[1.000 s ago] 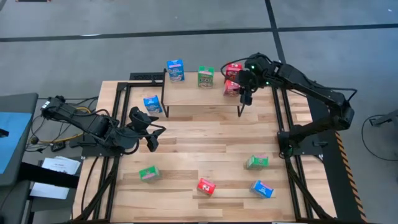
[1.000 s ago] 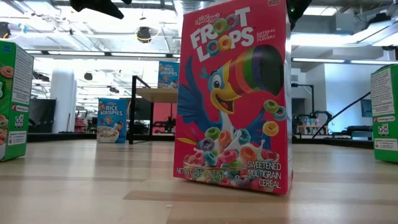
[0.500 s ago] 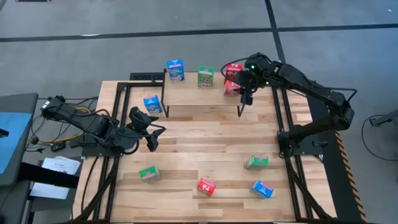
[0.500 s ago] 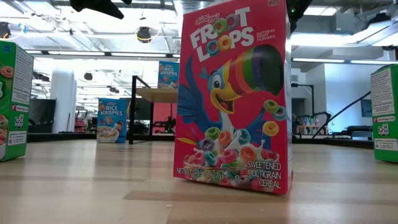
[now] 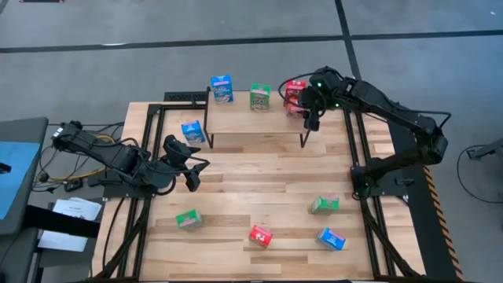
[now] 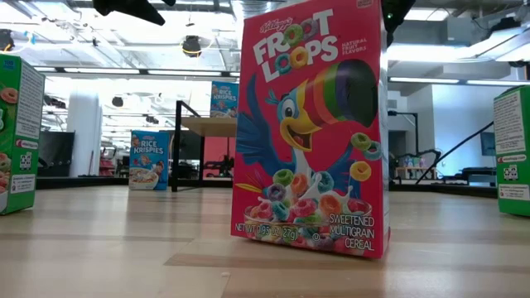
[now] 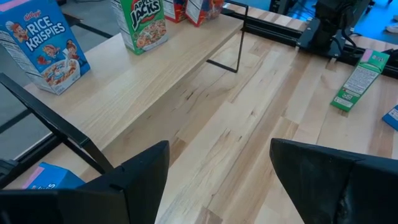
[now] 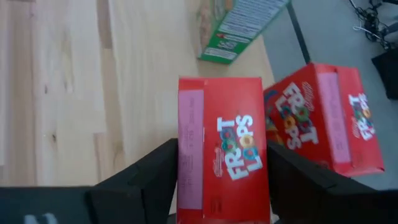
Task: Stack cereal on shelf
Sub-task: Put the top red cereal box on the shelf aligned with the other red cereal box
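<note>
On the shelf (image 5: 251,124) stand a blue box (image 5: 222,89), a green box (image 5: 260,97) and a red box (image 5: 296,86). My right gripper (image 5: 305,104) is over the shelf's right end, opening around a second red box (image 8: 222,149), close beside the first red box (image 8: 323,118). My left gripper (image 5: 191,167) hovers open above the table's left side, in front of the shelf. Its wrist view shows the open fingers (image 7: 143,174), the shelf (image 7: 155,81), the blue box (image 7: 43,50) and the green box (image 7: 144,22). My right gripper (image 8: 222,165) is letting go of the second red box between its two fingers, one finger (image 8: 152,177) at the pink-panelled side (image 8: 188,165), the other at the opposite side. The fingers come from above, pointing down at the shelf. Whether the box's bottom rests on the shelf cannot be told.
A blue box (image 5: 192,131) stands on the table by the shelf's left leg. Near the table's front edge are a green box (image 5: 189,219), a red box (image 5: 261,235), a blue box (image 5: 331,238) and another green box (image 5: 324,205). The red box (image 6: 313,124) fills the low view.
My right gripper has carried its red box a short way toward the table's far edge, closer to the red box standing on the shelf. It has begun to open around the box.
</note>
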`<state>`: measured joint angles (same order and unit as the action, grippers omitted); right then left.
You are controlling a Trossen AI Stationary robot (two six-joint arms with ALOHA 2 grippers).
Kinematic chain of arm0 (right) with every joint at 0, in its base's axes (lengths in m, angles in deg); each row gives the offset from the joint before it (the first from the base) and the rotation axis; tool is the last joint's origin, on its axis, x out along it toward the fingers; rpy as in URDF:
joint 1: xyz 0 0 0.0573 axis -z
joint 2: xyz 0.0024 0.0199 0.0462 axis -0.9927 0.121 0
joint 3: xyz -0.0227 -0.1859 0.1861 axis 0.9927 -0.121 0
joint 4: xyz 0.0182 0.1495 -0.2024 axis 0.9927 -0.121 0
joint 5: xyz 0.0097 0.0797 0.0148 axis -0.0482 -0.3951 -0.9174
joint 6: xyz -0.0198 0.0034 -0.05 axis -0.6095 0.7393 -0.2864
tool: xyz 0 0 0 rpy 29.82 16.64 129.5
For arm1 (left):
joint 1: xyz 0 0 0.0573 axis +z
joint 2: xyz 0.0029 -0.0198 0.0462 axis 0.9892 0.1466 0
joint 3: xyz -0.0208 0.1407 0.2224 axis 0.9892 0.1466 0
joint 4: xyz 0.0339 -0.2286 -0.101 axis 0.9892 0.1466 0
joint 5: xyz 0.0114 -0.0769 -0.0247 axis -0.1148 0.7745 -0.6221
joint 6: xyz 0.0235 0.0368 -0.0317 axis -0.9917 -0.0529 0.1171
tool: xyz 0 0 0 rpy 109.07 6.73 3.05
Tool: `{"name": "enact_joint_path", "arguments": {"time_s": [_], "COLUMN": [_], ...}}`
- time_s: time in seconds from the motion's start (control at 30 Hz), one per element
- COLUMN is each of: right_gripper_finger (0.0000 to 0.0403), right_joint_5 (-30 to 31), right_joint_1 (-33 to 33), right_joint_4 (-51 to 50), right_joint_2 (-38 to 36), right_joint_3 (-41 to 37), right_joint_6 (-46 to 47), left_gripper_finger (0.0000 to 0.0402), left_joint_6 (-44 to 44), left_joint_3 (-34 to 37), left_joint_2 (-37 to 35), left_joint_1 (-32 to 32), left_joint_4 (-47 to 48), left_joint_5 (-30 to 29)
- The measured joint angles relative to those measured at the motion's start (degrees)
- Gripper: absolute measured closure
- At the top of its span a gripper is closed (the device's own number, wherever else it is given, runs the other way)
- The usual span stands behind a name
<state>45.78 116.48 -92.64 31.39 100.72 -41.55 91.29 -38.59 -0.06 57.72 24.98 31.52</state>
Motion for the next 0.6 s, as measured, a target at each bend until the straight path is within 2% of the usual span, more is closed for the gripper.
{"name": "enact_joint_path", "arguments": {"time_s": [0.47,0.6], "right_gripper_finger": [0.0142,0.0142], "right_joint_5": [0.1,1.9], "right_joint_1": [-0.4,-0.1], "right_joint_4": [0.9,1.8], "right_joint_2": [-0.8,-1.6], "right_joint_3": [0.0,0.3], "right_joint_6": [0.1,0.1], "left_gripper_finger": [0.0134,0.0134], "left_joint_6": [0.0,0.0], "left_joint_3": [0.0,0.0], "left_joint_2": [0.0,0.0], "left_joint_1": [0.0,0.0], "left_joint_4": [0.0,0.0], "left_joint_5": [0.0,0.0]}}
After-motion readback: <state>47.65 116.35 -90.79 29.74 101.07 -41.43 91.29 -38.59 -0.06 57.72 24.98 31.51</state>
